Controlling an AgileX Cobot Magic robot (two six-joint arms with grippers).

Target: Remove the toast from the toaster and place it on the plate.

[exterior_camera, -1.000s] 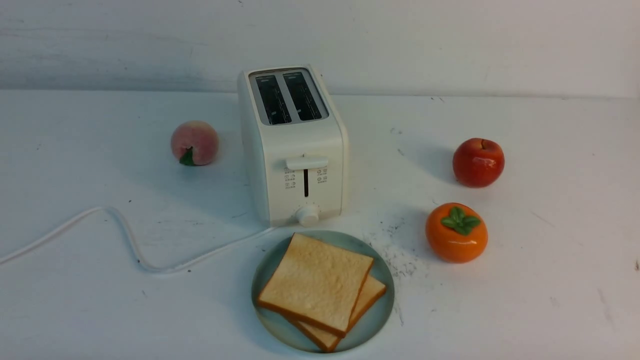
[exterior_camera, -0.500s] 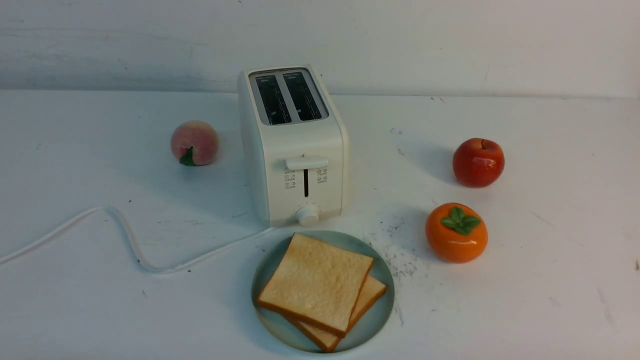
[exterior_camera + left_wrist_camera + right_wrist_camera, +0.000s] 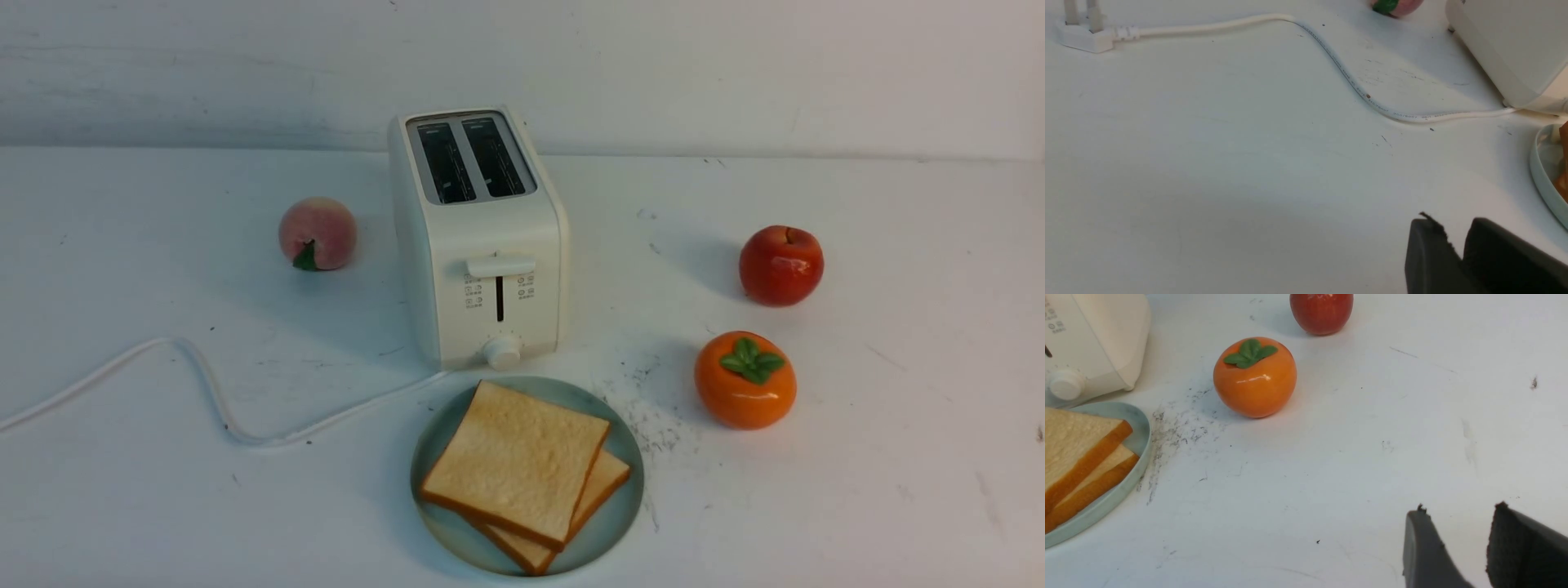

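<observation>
We see two toast slices (image 3: 516,464) stacked on the mint-green plate (image 3: 620,506), just before the cream toaster (image 3: 482,245), whose two slots (image 3: 472,159) run front to back and look empty. Our left gripper (image 3: 1455,234), jaws narrowly parted and empty, sits left of the plate; our right gripper (image 3: 1457,524), jaws wider and empty, sits right, beyond the persimmon (image 3: 1255,377). We judge neither arm clearly nearer.
</observation>
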